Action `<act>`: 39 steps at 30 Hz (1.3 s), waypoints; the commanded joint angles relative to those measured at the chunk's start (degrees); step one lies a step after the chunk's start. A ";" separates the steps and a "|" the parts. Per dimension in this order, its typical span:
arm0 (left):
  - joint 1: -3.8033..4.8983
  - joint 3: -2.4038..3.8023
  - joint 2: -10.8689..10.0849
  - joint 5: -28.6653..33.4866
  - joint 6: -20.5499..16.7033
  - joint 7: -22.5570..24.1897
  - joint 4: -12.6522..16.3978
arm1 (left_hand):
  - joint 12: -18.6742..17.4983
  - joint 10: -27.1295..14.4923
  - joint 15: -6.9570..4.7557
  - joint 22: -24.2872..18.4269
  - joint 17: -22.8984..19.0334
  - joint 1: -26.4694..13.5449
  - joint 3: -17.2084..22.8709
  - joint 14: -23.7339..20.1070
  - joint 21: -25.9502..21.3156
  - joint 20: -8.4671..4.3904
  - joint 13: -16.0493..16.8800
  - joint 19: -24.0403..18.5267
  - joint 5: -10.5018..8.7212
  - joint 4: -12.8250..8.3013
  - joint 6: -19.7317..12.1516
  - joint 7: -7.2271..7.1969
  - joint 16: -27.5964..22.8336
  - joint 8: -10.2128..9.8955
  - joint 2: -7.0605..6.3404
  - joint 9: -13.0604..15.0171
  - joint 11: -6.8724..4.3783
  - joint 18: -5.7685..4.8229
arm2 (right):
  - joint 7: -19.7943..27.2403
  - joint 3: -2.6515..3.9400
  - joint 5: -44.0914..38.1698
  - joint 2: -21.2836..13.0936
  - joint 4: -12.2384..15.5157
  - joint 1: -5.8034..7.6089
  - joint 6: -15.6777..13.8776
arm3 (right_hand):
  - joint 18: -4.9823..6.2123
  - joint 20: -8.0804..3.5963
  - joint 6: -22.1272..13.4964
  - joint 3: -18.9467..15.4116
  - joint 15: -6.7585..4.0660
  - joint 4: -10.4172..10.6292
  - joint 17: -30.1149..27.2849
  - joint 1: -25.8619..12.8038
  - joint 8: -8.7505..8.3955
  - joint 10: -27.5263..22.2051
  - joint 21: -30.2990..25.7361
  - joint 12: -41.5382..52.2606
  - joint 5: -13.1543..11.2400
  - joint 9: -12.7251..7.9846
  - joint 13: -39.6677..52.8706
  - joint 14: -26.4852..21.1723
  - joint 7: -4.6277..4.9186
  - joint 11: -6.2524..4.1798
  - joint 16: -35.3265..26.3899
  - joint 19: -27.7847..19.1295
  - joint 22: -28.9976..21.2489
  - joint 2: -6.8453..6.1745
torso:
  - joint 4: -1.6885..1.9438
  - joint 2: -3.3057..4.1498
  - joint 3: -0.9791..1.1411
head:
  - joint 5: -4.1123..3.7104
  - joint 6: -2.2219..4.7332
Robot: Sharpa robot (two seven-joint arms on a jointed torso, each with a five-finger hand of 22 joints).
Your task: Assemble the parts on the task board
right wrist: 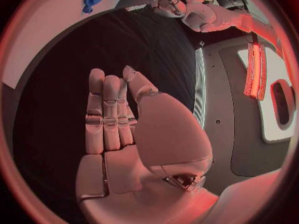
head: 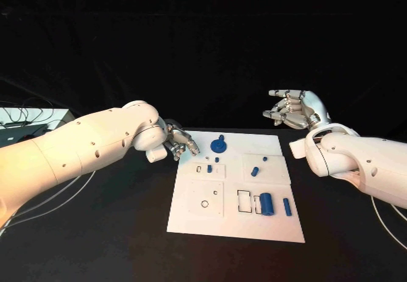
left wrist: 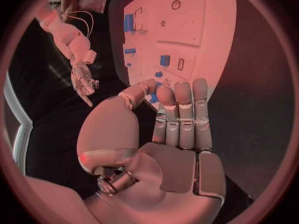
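Observation:
The white task board (head: 237,223) lies mid-table. On its far part stands a blue round knob (head: 219,144), with small blue parts (head: 254,171) nearer and a blue cylinder (head: 268,203) beside a narrow blue piece (head: 287,207) toward the front right. My left hand (head: 178,145) hovers at the board's far left corner, just left of the knob. Its fingers (left wrist: 181,114) are bent and hold nothing, and the knob (left wrist: 152,98) peeks out behind them. My right hand (head: 293,108) is raised beyond the board's far right corner, fingers (right wrist: 106,114) partly curled and empty.
Cables and a pale device (head: 21,114) lie at the table's far left. Black tabletop (head: 102,235) surrounds the board. Several recesses mark the board, among them a small ring (head: 205,204) and a rectangular slot (head: 243,201).

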 commanded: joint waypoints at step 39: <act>0.94 -3.85 8.24 -6.88 13.05 -2.42 -7.68 | 3.19 7.35 0.21 0.62 5.79 4.00 -10.36 3.70 0.81 0.24 16.43 1.12 -0.53 0.09 7.43 -5.64 -1.96 6.90 7.80 20.33 -2.23 -0.87 | 0.34 0.03 -0.78 2.47 -1.39 0.05 3.64 | -0.25 0.12 1.51 0.37 0.25 -2.10 0.20 0.46 0.36 -0.78 -0.71 1.06 4.31 0.05 -3.20 -0.88 2.27 0.22 -0.82 -0.68 3.50 0.79 | -0.17 0.41 -0.06 | 0.12 -1.74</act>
